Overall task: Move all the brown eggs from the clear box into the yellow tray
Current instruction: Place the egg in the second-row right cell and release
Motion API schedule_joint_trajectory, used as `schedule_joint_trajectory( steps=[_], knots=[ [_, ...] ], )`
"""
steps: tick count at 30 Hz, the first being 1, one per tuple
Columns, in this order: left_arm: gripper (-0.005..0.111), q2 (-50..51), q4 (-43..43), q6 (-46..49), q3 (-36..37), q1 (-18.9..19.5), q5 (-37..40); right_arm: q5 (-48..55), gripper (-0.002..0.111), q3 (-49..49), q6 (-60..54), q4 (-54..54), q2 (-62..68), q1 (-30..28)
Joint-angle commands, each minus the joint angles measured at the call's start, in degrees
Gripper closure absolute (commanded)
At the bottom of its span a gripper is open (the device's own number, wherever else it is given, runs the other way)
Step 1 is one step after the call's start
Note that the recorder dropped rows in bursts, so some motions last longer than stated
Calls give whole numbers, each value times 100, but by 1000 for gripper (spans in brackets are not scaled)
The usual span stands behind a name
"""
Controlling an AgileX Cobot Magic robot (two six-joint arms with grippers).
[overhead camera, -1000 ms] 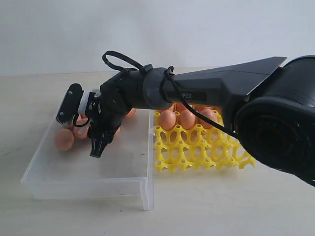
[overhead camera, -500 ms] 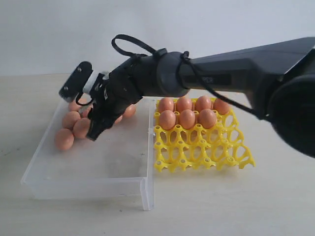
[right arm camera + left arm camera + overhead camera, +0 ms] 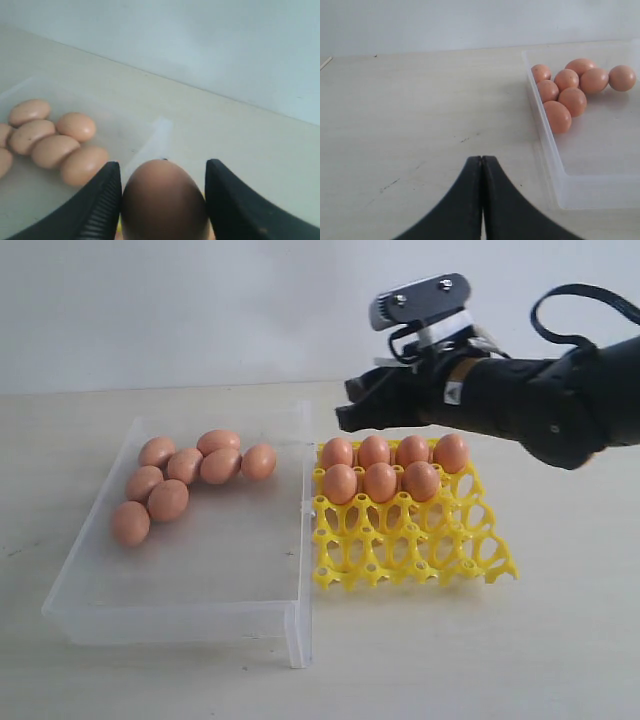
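My right gripper (image 3: pixel 348 417) hangs above the back left corner of the yellow tray (image 3: pixel 420 550). In the right wrist view it (image 3: pixel 163 165) is shut on a brown egg (image 3: pixel 162 200), which sits between both fingers. The tray holds several eggs (image 3: pixel 380 480) in its two back rows. Several more eggs (image 3: pixel 186 466) lie at the far left of the clear box (image 3: pixel 180 622). My left gripper (image 3: pixel 482 159) is shut on nothing, low over the bare table beside the clear box (image 3: pixel 545 145) with its eggs (image 3: pixel 565 97); the exterior view does not show it.
The box and tray stand side by side on a pale tabletop (image 3: pixel 450 660), the tray touching the box's right wall. A plain white wall (image 3: pixel 200 310) runs behind. The tray's front rows of cups hold nothing.
My right arm rose out of the clear box, where it was down among the eggs, and swung right to above the tray's back left corner, carrying an egg.
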Motion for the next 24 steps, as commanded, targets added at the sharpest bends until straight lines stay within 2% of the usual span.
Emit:
schedule_joint_trajectory(
  steps=[1,10,16,24],
  knots=[
    [107,-13,-21,0,-23,-27,-48,-539,108,498,231,-126,-206,-511],
    [107,-13,-21,0,-23,-27,-48,-744,108,683,713,-388,88,-1030],
    [107,-13,-21,0,-23,-27,-48,-810,108,729,941,-415,281,-1110],
    [107,-13,-21,0,-23,-27,-48,-1528,108,1092,730,-361,361,-1179]
  ],
)
